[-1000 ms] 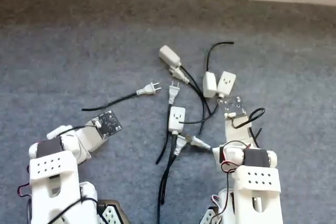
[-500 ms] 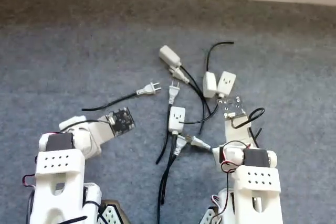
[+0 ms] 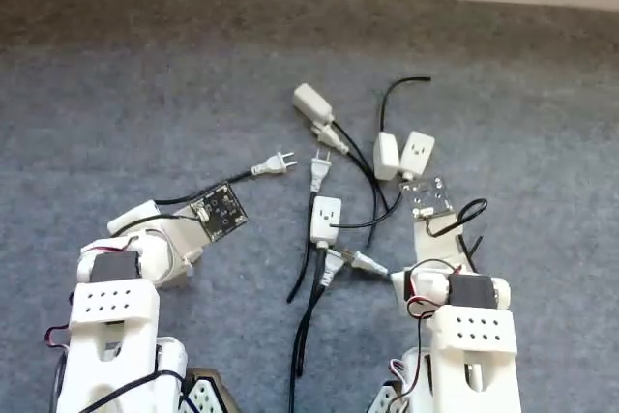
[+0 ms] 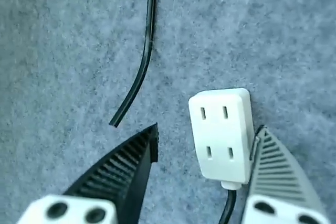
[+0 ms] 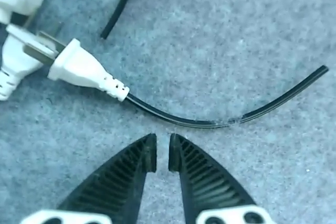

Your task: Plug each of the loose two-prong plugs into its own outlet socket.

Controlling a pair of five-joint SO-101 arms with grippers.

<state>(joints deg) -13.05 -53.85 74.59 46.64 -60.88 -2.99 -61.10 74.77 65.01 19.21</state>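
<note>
Though boxy, outlet (image 4: pixel 220 132) on fuzzy carpet (image 4: pixel 63 51)

Soft, even light lay over the grey carpeted table (image 3: pixel 116 94); the white plastic outlet block (image 4: pixel 220 129) was brightly lit, a faint shadow just beside it.

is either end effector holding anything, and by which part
Nothing is held. The left end effector is open around the white outlet, not gripping it; the right end effector is shut, empty.
</note>
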